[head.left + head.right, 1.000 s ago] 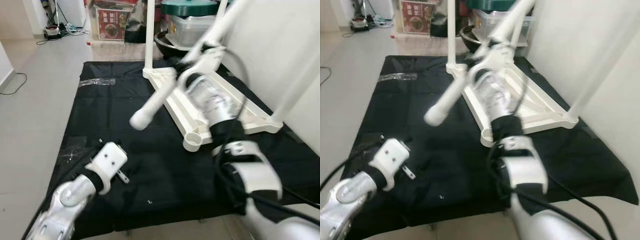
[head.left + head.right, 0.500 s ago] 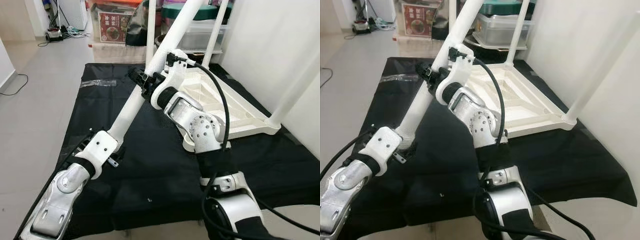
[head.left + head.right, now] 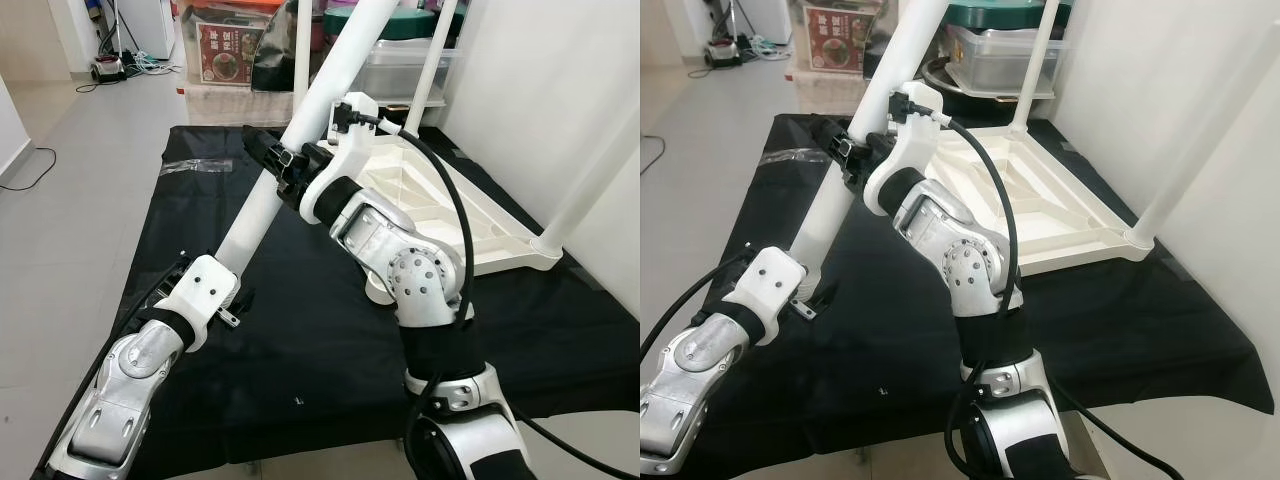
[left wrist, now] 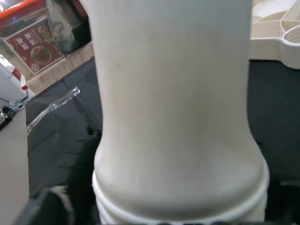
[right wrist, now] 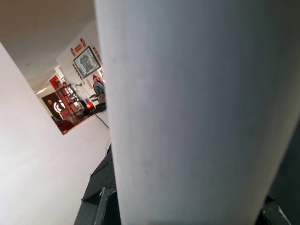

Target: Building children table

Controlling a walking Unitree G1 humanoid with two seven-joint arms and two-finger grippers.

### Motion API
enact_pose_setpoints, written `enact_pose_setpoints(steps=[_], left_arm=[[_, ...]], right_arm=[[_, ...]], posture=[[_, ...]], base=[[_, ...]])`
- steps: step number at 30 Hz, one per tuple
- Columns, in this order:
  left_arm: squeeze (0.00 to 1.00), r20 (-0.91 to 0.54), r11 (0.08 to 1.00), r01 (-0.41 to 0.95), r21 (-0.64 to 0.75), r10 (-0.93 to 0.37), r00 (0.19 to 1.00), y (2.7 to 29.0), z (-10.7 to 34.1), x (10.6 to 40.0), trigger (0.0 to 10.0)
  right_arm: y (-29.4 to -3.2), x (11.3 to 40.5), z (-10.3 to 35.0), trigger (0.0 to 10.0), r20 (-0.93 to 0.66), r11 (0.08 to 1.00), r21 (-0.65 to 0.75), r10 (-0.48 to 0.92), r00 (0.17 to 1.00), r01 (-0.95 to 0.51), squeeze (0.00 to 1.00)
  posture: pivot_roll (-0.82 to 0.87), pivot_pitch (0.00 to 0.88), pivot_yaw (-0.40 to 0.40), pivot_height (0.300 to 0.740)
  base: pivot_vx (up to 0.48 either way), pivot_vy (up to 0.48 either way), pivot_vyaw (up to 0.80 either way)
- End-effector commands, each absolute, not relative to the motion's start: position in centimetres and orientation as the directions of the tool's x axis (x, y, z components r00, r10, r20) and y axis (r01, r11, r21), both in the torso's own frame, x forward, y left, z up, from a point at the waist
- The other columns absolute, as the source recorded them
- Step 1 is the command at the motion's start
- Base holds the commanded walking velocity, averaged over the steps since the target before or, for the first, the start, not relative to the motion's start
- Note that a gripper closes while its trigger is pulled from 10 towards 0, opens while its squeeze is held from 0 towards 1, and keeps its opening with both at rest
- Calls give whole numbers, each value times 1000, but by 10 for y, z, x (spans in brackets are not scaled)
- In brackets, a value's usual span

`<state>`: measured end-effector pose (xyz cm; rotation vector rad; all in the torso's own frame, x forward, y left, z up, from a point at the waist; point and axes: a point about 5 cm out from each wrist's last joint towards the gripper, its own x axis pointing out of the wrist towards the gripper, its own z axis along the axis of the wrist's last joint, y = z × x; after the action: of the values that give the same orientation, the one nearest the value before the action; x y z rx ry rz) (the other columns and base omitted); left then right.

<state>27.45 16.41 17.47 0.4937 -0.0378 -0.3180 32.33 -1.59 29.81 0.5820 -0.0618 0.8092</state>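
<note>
- We see a white table leg (image 3: 300, 130), smooth matt plastic by its look, with a ribbed collar near its lower end in the left wrist view.
- Our right hand (image 3: 283, 160) is black, seemingly plastic, on a glossy white wrist housing; our left hand (image 3: 190, 275) sits behind a similar white casing.
- Both arms (image 3: 405, 265) are brushed silver metal with a soft sheen.
- The upturned tabletop (image 3: 450, 215) is cream moulded plastic, slightly glossy.
- The mat (image 3: 320, 330) looks like black cloth, matt and creased.
- A strip of clear tape glints on it.
- The floor (image 3: 70, 170) is smooth, pale, faintly shiny tile.
</note>
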Motion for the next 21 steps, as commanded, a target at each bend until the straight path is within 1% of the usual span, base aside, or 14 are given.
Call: enact_pose_setpoints(steps=[1,15,16,18,19,21], left_arm=[[0,-36,831,317,457,-339,940,158,174,276,0],[0,-28,835,339,432,-364,931,155,172,272,0],[0,-33,843,332,423,-352,935,156,172,273,0],[0,-32,851,324,413,-342,939,158,173,274,0],[0,-35,854,338,396,-354,935,157,174,273,10000],[0,-34,845,372,385,-390,920,154,176,270,10000]], right_arm=[[-10,317,298,0,271,507,466,699,662,-725,0],[-9,315,298,0,279,506,453,702,656,-734,0],[-8,315,296,10000,266,515,438,710,653,-737,0],[-10,316,294,10000,261,528,420,709,655,-738,0],[-11,318,291,10000,257,541,404,707,659,-738,1000],[-14,321,287,10000,248,555,387,707,662,-737,1000]], posture=[[81,0,-88,740],[83,0,-91,740],[84,0,-91,740],[84,0,-91,740],[88,0,-93,740],[93,0,-94,740]], base=[[0,0,0],[0,0,0],[0,0,0],[0,0,0],[0,0,0],[0,0,0]])
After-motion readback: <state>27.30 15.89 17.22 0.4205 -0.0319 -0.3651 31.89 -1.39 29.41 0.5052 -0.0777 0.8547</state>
